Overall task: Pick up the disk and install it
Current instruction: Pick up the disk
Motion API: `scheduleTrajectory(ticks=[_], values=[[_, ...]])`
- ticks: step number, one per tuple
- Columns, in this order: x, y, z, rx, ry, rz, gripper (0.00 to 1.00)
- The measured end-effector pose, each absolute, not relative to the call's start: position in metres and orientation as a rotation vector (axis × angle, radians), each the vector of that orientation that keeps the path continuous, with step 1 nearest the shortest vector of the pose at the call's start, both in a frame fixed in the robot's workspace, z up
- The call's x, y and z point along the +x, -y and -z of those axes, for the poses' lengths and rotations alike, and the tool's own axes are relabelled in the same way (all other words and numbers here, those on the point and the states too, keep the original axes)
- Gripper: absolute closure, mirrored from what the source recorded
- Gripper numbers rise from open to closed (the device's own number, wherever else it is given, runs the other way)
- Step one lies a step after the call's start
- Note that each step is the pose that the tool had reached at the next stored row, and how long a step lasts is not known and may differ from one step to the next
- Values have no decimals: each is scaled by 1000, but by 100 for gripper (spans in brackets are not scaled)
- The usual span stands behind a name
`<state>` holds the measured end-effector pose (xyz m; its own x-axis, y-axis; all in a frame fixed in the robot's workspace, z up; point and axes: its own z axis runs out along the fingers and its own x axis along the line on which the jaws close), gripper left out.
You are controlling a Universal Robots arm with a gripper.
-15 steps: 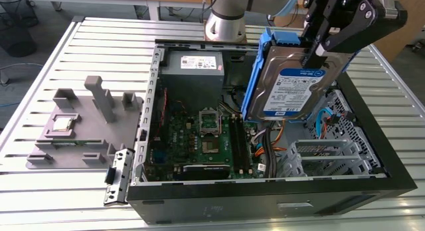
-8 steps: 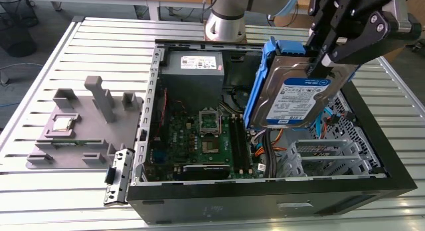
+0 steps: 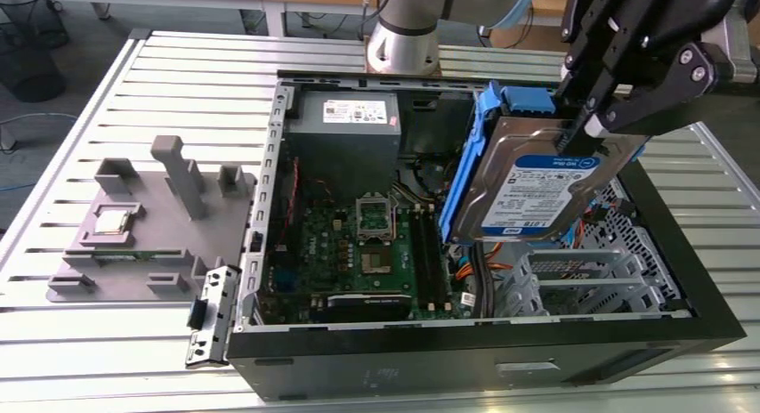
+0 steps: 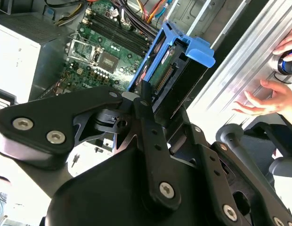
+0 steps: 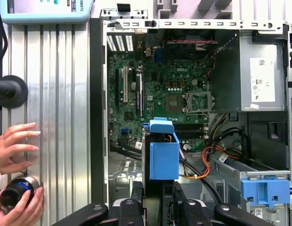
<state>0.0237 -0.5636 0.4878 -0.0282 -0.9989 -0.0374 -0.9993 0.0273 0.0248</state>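
The hand (image 3: 585, 133) was clenched on the disk (image 3: 540, 186), holding it tilted above the open case (image 3: 475, 360), apparently to line it up with the drive cage (image 3: 582, 279)

Disk (image 3: 540, 186) label, power-supply box (image 3: 344, 144) sticker — the first blue and white, the second white, print seemingly illegible.

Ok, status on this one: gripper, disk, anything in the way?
Gripper shut on the disk, held tilted above the open case. Disk not yet seated. Cables below it; a person's hand on the table, outside the case.
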Motion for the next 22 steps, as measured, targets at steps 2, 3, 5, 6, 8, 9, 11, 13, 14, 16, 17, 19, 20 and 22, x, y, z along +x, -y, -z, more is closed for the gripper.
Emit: scheduleTrajectory(ticks=[2,3,5,6,8,9,11,13,14,16,17,19,20,22], values=[[24,565,-487,-2183,-2245,-69,65],[25,565,-487,-2183,-2245,-69,65],[25,566,-487,-2183,-2245,-69,65],[25,566,-487,-2183,-2245,-69,65],[25,566,-487,-2183,-2245,-69,65],[25,566,-487,-2183,-2245,-69,65],[25,566,-487,-2183,-2245,-69,65],[25,567,-486,-2183,-2245,-69,65],[25,567,-486,-2183,-2245,-69,65],[25,568,-486,-2183,-2245,-69,65],[25,569,-486,-2183,-2245,-69,65],[26,569,-486,-2183,-2244,-69,65],[26,569,-486,-2183,-2245,-68,65],[29,569,-485,-2183,-2245,-69,65]])
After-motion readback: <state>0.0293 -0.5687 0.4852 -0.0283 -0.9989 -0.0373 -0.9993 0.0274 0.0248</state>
